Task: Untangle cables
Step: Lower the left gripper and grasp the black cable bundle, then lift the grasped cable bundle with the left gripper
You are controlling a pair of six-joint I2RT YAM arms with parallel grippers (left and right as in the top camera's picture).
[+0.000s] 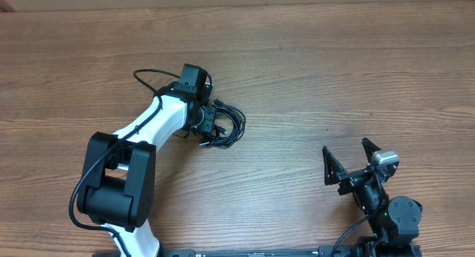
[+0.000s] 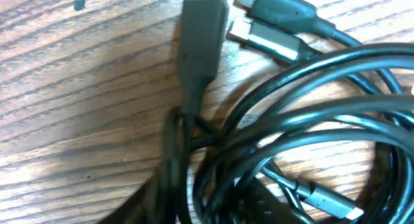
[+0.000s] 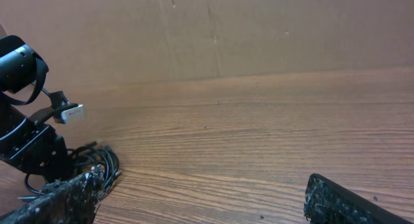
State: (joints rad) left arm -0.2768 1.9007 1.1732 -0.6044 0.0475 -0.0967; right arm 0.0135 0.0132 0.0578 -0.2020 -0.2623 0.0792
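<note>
Left hand point(image 1: 205, 122) at tangled cables point(image 1: 231, 128)

The surface point(image 1: 334, 79) is brown with a wood grain. A tangled bundle of thin black cables point(image 1: 226, 127) lies directly on it, left of centre. The loops overlap, and several plug connectors point(image 2: 204, 30) rest on the wood beside them.

There are two robot arms: one left arm point(image 1: 148, 131) and one right arm point(image 1: 386, 205). There is one table point(image 1: 334, 64) and one pile of cables point(image 1: 226, 125). Up close, four plugs show: one big plug point(image 2: 202, 49) at twelve o'clock, two small plugs point(image 2: 278, 10) at one o'clock, and one last plug point(image 2: 330, 201) at five o'clock.
</note>
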